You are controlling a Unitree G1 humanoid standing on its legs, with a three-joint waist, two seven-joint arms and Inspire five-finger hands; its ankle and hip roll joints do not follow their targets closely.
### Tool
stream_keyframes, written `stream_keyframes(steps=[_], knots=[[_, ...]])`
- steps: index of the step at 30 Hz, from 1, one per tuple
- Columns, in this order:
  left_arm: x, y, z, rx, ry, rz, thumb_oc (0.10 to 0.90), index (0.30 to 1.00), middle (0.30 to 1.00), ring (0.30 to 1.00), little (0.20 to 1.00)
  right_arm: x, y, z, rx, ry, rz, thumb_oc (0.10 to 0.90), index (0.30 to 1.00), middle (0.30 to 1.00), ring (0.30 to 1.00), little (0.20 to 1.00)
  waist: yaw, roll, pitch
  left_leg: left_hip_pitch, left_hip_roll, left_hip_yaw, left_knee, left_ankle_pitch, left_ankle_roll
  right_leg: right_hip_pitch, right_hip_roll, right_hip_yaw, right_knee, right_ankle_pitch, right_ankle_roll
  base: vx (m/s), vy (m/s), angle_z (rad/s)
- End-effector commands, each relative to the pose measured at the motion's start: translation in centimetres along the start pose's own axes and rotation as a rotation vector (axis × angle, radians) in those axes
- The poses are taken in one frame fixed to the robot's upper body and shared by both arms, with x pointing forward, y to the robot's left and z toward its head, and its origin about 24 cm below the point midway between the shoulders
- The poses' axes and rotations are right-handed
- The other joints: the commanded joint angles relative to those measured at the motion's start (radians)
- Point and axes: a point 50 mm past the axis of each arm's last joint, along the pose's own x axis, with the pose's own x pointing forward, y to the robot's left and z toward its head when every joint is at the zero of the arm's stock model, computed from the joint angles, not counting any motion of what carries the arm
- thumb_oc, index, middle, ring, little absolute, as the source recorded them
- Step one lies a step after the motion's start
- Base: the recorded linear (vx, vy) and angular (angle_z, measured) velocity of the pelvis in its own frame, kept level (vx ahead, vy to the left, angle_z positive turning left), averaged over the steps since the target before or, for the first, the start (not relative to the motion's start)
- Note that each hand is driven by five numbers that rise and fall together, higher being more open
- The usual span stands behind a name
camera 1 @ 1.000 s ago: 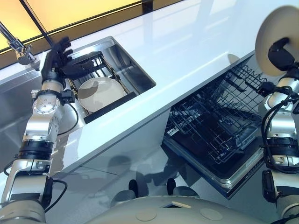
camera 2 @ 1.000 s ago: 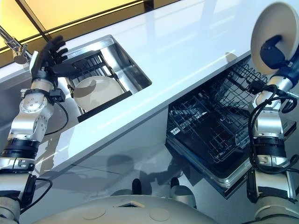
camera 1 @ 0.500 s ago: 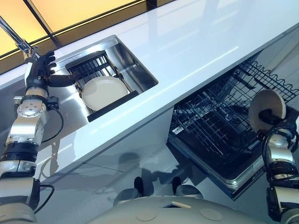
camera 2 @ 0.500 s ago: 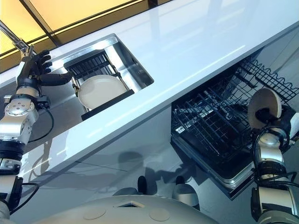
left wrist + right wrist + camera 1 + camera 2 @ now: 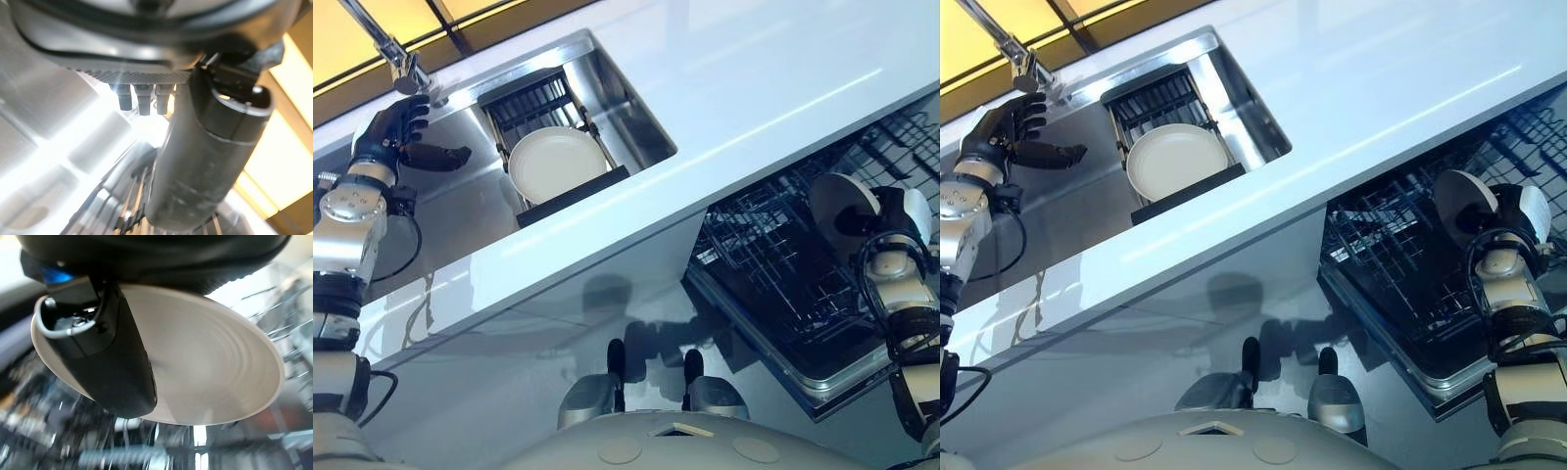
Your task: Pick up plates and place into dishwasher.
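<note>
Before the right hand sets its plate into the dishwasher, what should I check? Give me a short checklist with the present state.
1. Right hand pinches the round white plate: ok.
2. Black wire dishwasher rack pulled out: ok.
3. Free slot under the plate: ok.
4. Left hand open, away by the steel sink: ok.
5. Second white plate lies in the sink: ok.

Fingers of the right hand [image 5: 112,352] hidden behind the plate [image 5: 210,362]; dishwasher rack [image 5: 764,245] cut off
</note>
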Motion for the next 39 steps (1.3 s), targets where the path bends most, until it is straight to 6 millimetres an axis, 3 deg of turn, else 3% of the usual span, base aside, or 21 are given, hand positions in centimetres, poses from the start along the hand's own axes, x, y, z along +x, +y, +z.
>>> stream_keyframes(steps=[1, 3, 4, 5, 20, 27, 31, 33, 34, 35, 39], knots=[[0.3, 5.0, 7.1, 0.098, -0.236, 0.108, 0.8, 0.9, 0.9, 0.9, 0.9, 1.6, -5.7, 4.8, -0.096, -0.19, -0.144, 0.1, 0.3, 0.3, 0.3, 0.2, -0.002, -0.008, -0.045, -0.027, -0.069, 0.022, 0.089, -0.098, 0.017, -0.073, 0.056, 0.017, 0.18, -0.128, -0.021, -0.02, 0.004, 0.13], [0.5, 4.6, 7.7, 0.113, -0.245, 0.077, 0.8, 0.9, 0.9, 0.9, 0.9, 1.7, -5.5, 4.8, -0.112, -0.162, -0.116, 0.1, 0.3, 0.3, 0.3, 0.2, -0.003, -0.007, -0.039, -0.031, -0.071, 0.019, 0.09, -0.098, 0.016, -0.076, 0.056, 0.018, 0.18, -0.127, -0.021, -0.01, 0.007, 0.1], [0.6, 4.3, 8.1, 0.124, -0.252, 0.055, 0.8, 0.9, 0.9, 0.9, 0.9, 1.9, -5.3, 4.5, -0.124, -0.13, -0.093, 0.726, 0.836, 0.836, 0.836, 0.826, -0.004, -0.005, -0.035, -0.033, -0.072, 0.018, 0.091, -0.097, 0.016, -0.078, 0.056, 0.019, 0.181, -0.127, -0.021, 0.0, 0.0, 0.0], [0.8, 4.1, 8.6, 0.141, -0.259, 0.032, 0.8, 0.9, 0.9, 0.9, 0.9, 2.0, -4.9, 4.2, -0.146, -0.097, -0.066, 0.8, 0.9, 0.9, 0.9, 0.9, -0.003, -0.005, -0.03, -0.036, -0.072, 0.019, 0.093, -0.097, 0.016, -0.08, 0.056, 0.019, 0.182, -0.125, -0.021, 0.0, 0.0, 0.0], [1.6, 0.1, 14.6, 0.36, -0.279, -0.259, 0.8, 0.9, 0.9, 0.9, 0.9, 1.8, -1.9, 4.1, -0.142, -0.084, 0.056, 0.8, 0.9, 0.9, 0.9, 0.9, -0.024, -0.018, -0.01, -0.032, -0.073, 0.031, 0.087, -0.098, 0.028, -0.087, 0.061, 0.032, 0.183, -0.11, -0.011, 0.0, 0.0, 0.0], [1.4, -1.3, 13.9, 0.385, -0.136, -0.449, 0.8, 0.9, 0.9, 0.9, 0.9, 1.7, -1.2, 4.8, -0.125, -0.119, 0.07, 0.8, 0.9, 0.9, 0.9, 0.9, -0.028, -0.011, -0.004, -0.021, -0.08, 0.038, 0.078, -0.098, 0.033, -0.084, 0.058, 0.036, 0.177, -0.1, -0.003, 0.0, 0.0, 0.0], [1.2, -1.8, 11.7, 0.409, 0.032, -0.562, 0.8, 0.9, 0.9, 0.9, 0.9, 1.6, -1.4, 5.9, -0.064, -0.165, 0.061, 0.8, 0.9, 0.9, 0.9, 0.9, -0.029, -0.004, -0.007, -0.01, -0.087, 0.04, 0.079, -0.104, 0.037, -0.075, 0.055, 0.037, 0.171, -0.096, 0.0, -0.01, 0.017, 0.0], [1.1, -1.9, 10.9, 0.406, 0.079, -0.604, 0.575, 0.707, 0.707, 0.707, 0.675, 1.5, -1.6, 6.5, -0.024, -0.191, 0.05, 0.8, 0.9, 0.9, 0.9, 0.9, -0.029, -0.002, -0.008, -0.009, -0.089, 0.039, 0.082, -0.107, 0.038, -0.072, 0.053, 0.037, 0.17, -0.095, 0.002, -0.01, 0.031, -0.04], [0.8, -2.1, 10.4, 0.396, 0.106, -0.635, 0.267, 0.444, 0.444, 0.444, 0.367, 1.3, -1.8, 7.3, 0.024, -0.224, 0.028, 0.8, 0.9, 0.9, 0.9, 0.9, -0.031, 0.0, -0.009, -0.006, -0.09, 0.04, 0.085, -0.11, 0.039, -0.07, 0.052, 0.039, 0.168, -0.093, 0.003, 0.0, 0.047, -0.05], [0.6, -2.3, 10.0, 0.384, 0.121, -0.647, 0.1, 0.3, 0.3, 0.3, 0.2, 1.2, -2.3, 8.3, 0.078, -0.256, 0.003, 0.8, 0.9, 0.9, 0.9, 0.9, -0.032, 0.001, -0.011, -0.003, -0.091, 0.041, 0.084, -0.11, 0.039, -0.068, 0.052, 0.04, 0.166, -0.091, 0.003, -0.01, 0.059, -0.02], [0.0, -3.0, 8.2, 0.314, 0.125, -0.676, 0.1, 0.3, 0.3, 0.3, 0.2, -0.3, -3.7, 10.9, 0.262, -0.396, -0.123, 0.8, 0.9, 0.9, 0.9, 0.9, -0.043, 0.01, -0.023, 0.014, -0.097, 0.049, 0.073, -0.12, 0.047, -0.06, 0.054, 0.053, 0.154, -0.091, 0.008, -0.01, 0.072, -0.08]])
